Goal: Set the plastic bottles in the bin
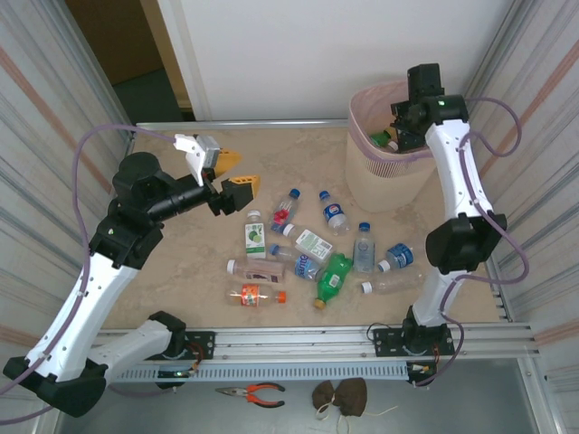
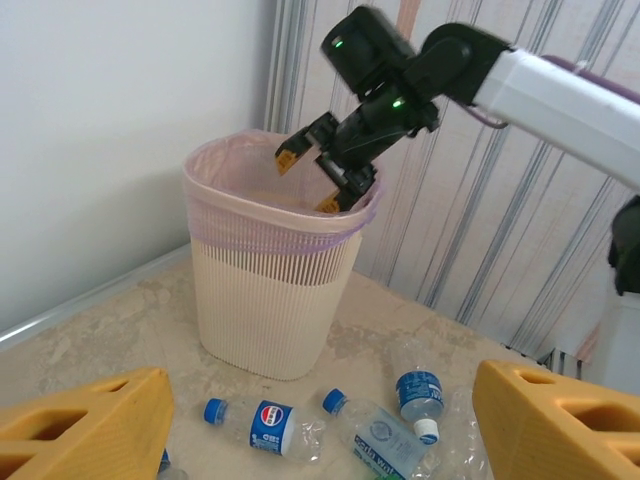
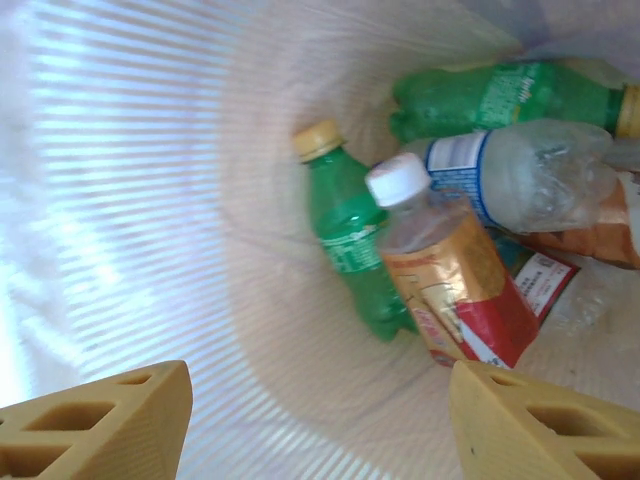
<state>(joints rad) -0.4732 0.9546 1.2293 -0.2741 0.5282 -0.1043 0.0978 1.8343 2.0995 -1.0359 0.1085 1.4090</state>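
Several plastic bottles lie in the middle of the table, among them a green one (image 1: 332, 278), an orange one (image 1: 256, 294) and a blue-labelled clear one (image 1: 335, 214) (image 2: 262, 425). The beige ribbed bin (image 1: 380, 185) (image 2: 265, 300) with its pink liner stands at the back right. Over its mouth my right gripper (image 1: 398, 127) (image 2: 318, 170) (image 3: 320, 420) hangs open, with nothing between its fingers. Inside the bin (image 3: 150, 200) lie a green bottle (image 3: 350, 240), an orange-red labelled one (image 3: 450, 285) and a clear blue-labelled one (image 3: 510, 175). My left gripper (image 1: 231, 176) (image 2: 320, 430) is open and empty, raised over the table's back left.
Striped curtain walls close in both sides. A metal rail (image 1: 298, 339) runs along the near edge between the arm bases. Pliers (image 1: 251, 392) and a brown object (image 1: 341, 395) lie on the floor below it. Bare tabletop (image 1: 172, 280) lies left of the bottles.
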